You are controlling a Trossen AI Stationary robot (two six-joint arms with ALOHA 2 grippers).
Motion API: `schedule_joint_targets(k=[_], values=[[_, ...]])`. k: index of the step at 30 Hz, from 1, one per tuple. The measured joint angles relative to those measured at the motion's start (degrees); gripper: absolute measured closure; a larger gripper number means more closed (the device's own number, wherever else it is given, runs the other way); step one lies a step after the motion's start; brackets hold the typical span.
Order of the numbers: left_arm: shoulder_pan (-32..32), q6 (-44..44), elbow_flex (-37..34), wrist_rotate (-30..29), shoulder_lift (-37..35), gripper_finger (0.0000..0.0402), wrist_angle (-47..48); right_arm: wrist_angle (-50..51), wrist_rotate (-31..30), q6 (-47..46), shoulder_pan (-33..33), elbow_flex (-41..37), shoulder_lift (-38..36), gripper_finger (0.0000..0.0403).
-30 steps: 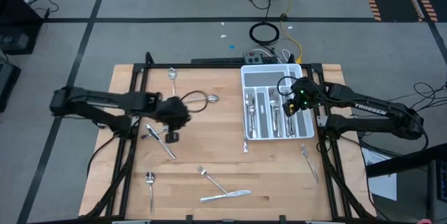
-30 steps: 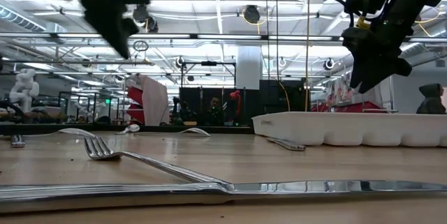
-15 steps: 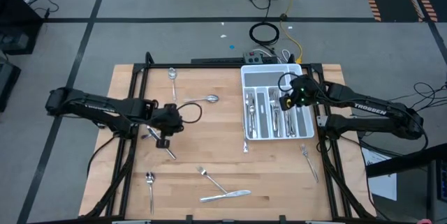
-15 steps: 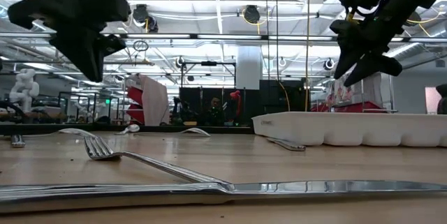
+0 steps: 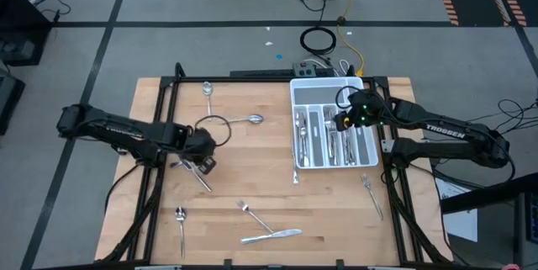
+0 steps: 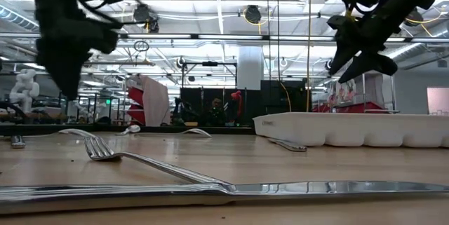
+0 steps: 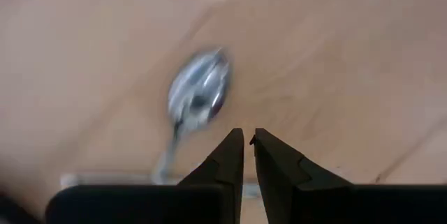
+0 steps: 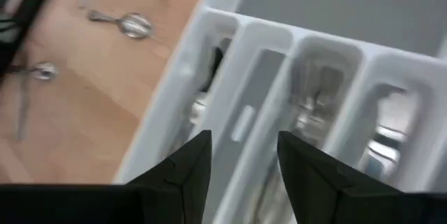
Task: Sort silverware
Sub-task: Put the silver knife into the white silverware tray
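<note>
Hovering over the left half of the pale wooden table [image 5: 252, 177], the left tool [image 5: 202, 166] has its fingers nearly closed on nothing, beside a shiny metal spoon [image 7: 198, 97] and knife [image 5: 199, 175]. Above the white compartmented plastic tray [image 5: 294, 102], which sits against the far right edge and already contains cutlery, the right tool [image 5: 342, 124] stands apart and empty. Loose silverware lies scattered: a slim fork [image 5: 255, 217] and knife [image 5: 271, 236] near the front edge, a spoon [image 5: 180, 219] front left, two spoons [image 5: 252, 119] far back. Bare wood spans the middle.
</note>
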State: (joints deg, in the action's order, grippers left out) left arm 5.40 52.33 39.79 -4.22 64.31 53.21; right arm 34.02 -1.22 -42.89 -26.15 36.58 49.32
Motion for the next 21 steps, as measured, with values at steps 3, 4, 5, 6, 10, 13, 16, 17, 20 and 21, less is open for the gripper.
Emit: schedule_joint_targets(k=[3,4,5,6,10,13,16,17,20,21], values=[[2.47,14.36,-0.51,1.19,0.02,0.0383,3.86,-3.91,3.72,3.36,0.18,0.02,0.34,0.0255],[3.76,17.59,-0.56,1.45,0.03,0.0392,3.70,-5.00,4.70,4.48,0.43,0.02,0.69,0.0261],[5.04,20.89,-0.56,1.75,0.03,0.0395,3.52,-5.96,4.78,5.37,0.80,0.02,1.28,0.0268],[6.35,24.31,-0.56,2.03,0.03,0.0395,3.54,-7.13,4.83,5.94,1.18,0.02,1.97,0.0276],[11.42,35.25,-0.31,2.20,0.03,0.0398,2.39,-12.82,8.66,9.96,2.84,0.02,6.88,0.0318],[14.13,39.08,0.93,2.16,0.03,0.0399,4.60,-17.60,14.02,10.66,5.45,0.21,12.81,0.0371],[16.33,40.37,1.90,2.20,0.01,0.0399,11.22,-19.23,16.21,11.23,9.38,2.28,19.53,0.0395],[16.84,40.40,1.90,2.22,0.02,0.0400,14.08,-19.11,16.18,11.62,10.75,3.53,21.75,0.0395],[17.28,40.40,1.82,2.00,0.02,0.0400,22.52,-19.13,15.00,12.64,14.45,8.33,28.09,0.0401],[17.28,40.41,1.45,0.89,0.01,0.0400,24.05,-19.06,13.91,12.71,15.65,10.18,29.94,0.0401]])
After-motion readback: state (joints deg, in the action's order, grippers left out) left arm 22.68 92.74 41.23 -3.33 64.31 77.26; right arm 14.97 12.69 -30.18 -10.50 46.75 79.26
